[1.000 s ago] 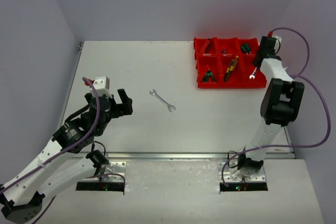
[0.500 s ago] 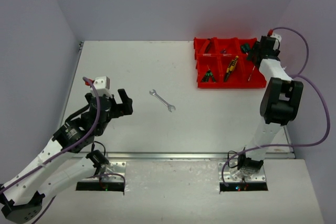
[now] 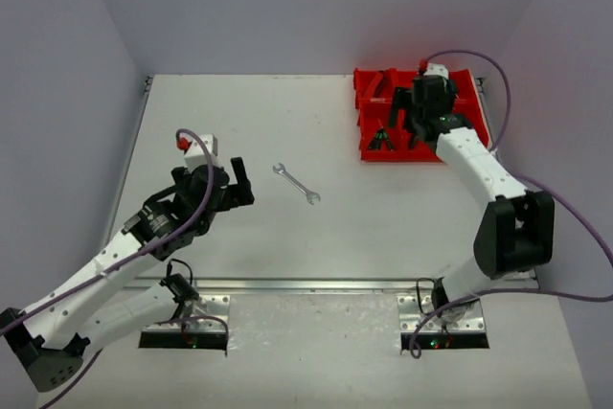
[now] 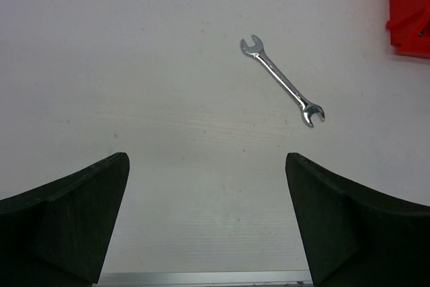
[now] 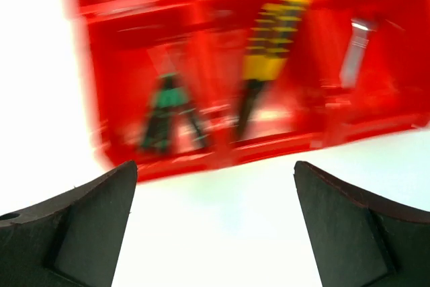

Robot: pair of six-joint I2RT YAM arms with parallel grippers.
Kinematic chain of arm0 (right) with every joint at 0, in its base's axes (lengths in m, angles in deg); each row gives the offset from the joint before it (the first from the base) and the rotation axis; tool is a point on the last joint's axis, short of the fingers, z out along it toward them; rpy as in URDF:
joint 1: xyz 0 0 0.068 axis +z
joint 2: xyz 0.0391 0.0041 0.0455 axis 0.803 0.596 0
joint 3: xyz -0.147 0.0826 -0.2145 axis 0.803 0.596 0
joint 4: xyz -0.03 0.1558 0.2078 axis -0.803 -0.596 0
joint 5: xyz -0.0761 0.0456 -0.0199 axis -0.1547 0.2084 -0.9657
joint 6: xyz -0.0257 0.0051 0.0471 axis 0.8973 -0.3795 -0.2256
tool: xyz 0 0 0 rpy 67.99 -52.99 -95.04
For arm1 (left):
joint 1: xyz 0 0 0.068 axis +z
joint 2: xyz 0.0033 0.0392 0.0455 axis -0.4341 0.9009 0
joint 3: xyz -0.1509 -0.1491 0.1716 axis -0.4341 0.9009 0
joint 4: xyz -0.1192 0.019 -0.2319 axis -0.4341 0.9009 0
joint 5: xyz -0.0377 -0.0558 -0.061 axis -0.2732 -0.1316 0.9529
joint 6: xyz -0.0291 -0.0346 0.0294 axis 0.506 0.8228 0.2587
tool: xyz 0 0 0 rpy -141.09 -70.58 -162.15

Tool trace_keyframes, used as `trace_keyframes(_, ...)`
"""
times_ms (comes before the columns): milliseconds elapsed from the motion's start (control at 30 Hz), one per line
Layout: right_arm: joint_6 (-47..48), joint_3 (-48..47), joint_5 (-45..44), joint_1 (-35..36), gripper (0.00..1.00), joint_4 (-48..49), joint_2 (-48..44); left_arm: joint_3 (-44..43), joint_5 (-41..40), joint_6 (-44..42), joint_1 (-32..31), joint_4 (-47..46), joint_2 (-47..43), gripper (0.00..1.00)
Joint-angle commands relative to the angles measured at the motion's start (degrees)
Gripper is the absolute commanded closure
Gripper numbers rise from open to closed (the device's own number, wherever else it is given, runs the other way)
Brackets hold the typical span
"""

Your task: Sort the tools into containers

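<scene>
A white table (image 3: 239,122) with a matte, faintly speckled top fills the middle of the overhead view. Pale lilac-grey walls close it in: a back wall (image 3: 316,7) at 12 o'clock, a left wall (image 3: 57,93) at 9 o'clock and a right wall (image 3: 575,55) at 3 o'clock. A silver metal rail (image 3: 316,284) runs along the table's 6 o'clock edge. Below it lies a lighter board (image 3: 316,352), carrying a perforated metal plate (image 3: 218,296) at 7 o'clock and a second plate (image 3: 482,306) at 5 o'clock.
</scene>
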Motion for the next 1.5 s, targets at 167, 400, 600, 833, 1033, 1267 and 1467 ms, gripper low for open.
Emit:
trace_keyframes(167, -3.53, 11.27, 2.68, 8.04, 0.01, -6.87, -9.49, -11.31, 1.26, 30.85, 0.37, -1.17, 23.59, 0.00)
trace_keyframes(400, -8.47, 14.23, -4.45, 8.04, 0.01, -16.60, -13.88, -42.39, 5.28, 40.80, 2.07, 16.87, 59.67, 0.00)
trace_keyframes(600, -8.26, 18.05, -3.32, 8.04, 0.01, -16.62, -21.65, -53.18, 11.72, 40.93, 7.18, 19.12, 74.33, 0.02)
trace_keyframes(833, -6.35, 24.22, 5.72, 8.04, 0.01, -9.21, -28.06, -53.92, 16.91, 39.22, 8.76, 14.41, 81.00, 0.06)
trace_keyframes(1033, -5.86, 24.83, 4.15, 8.04, 0.01, -10.04, -28.53, -54.21, 21.31, 38.91, 9.42, 15.99, 84.07, 0.12)
trace_keyframes(1267, -5.95, 25.49, 3.23, 8.04, 0.01, -9.87, -29.93, -50.94, 23.89, 38.41, 9.26, 17.11, 82.76, 0.21)
trace_keyframes(1467, -6.05, 26.24, 3.20, 8.04, 0.01, -9.32, -31.50, -48.84, 21.77, 39.47, 9.34, 17.26, 81.36, 0.37)
